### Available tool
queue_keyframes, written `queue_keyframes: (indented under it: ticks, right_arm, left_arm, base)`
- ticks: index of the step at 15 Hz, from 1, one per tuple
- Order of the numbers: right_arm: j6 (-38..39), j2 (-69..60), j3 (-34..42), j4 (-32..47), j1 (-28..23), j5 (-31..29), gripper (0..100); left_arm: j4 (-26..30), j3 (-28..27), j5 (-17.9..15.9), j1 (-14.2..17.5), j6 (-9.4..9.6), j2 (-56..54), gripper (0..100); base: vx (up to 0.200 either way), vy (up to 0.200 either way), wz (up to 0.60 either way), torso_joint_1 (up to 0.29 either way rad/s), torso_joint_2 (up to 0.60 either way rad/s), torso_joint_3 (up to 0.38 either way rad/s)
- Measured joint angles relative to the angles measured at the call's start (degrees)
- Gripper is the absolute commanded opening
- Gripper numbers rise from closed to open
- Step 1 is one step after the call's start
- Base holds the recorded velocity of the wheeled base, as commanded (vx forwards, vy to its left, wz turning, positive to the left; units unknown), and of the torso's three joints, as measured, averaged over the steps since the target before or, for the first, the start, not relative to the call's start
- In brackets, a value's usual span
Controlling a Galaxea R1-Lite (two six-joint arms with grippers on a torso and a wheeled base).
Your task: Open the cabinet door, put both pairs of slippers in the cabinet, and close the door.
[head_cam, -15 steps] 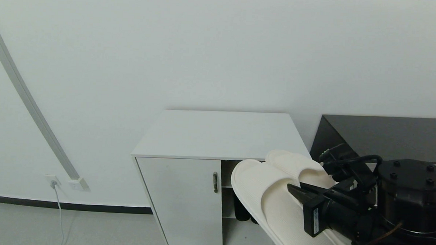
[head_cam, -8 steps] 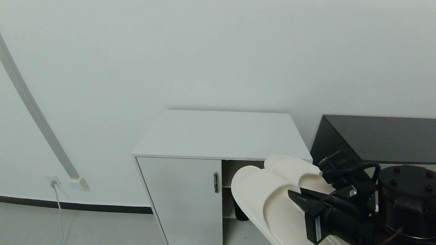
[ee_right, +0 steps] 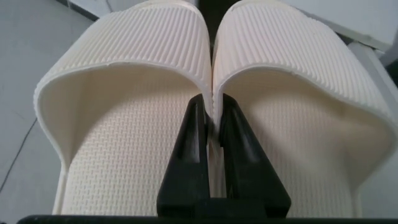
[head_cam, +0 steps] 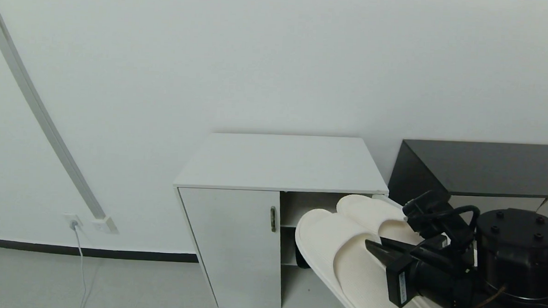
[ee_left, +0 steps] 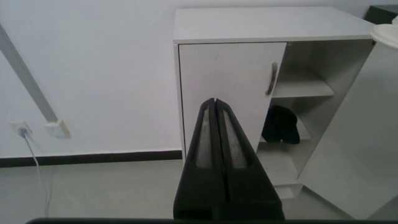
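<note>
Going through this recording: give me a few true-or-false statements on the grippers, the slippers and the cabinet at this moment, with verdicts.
1. The right gripper is shut on the white slippers. True.
2. The white slippers lie inside the cabinet. False: they are held in front of its open side.
3. The door with the handle is closed. True.
4. The left gripper holds a slipper. False: it is shut on nothing.
5. A dark item lies on a shelf inside the cabinet. True.
</note>
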Motion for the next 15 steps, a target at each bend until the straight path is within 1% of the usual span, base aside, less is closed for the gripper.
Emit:
queue_keyframes:
  ticks: [2,5,12,15]
  right_arm:
    - [0.0,0.0,0.2,-1.7,0.3,1.8,0]
    - [-0.1,0.0,1.5,-5.2,0.1,2.7,0]
    - [-1.3,0.2,2.5,-5.7,0.3,3.4,0]
    - [-1.3,1.0,2.7,-6.8,0.3,3.4,0]
  left_arm:
    - [-0.1,0.0,0.0,0.0,-0.02,0.0,0]
    - [0.0,0.0,0.0,0.1,0.00,0.0,0]
    - [0.0,0.0,0.0,0.0,0.00,0.0,0]
    - [0.0,0.0,0.0,0.0,0.00,0.0,0]
  base:
    - [0.000,0.000,0.00,-0.105,0.20,0.122]
    - [0.000,0.000,0.00,-0.010,0.06,0.023]
    - [0.000,0.000,0.00,0.000,0.00,0.000]
    - [0.000,0.000,0.00,-0.110,0.26,0.146]
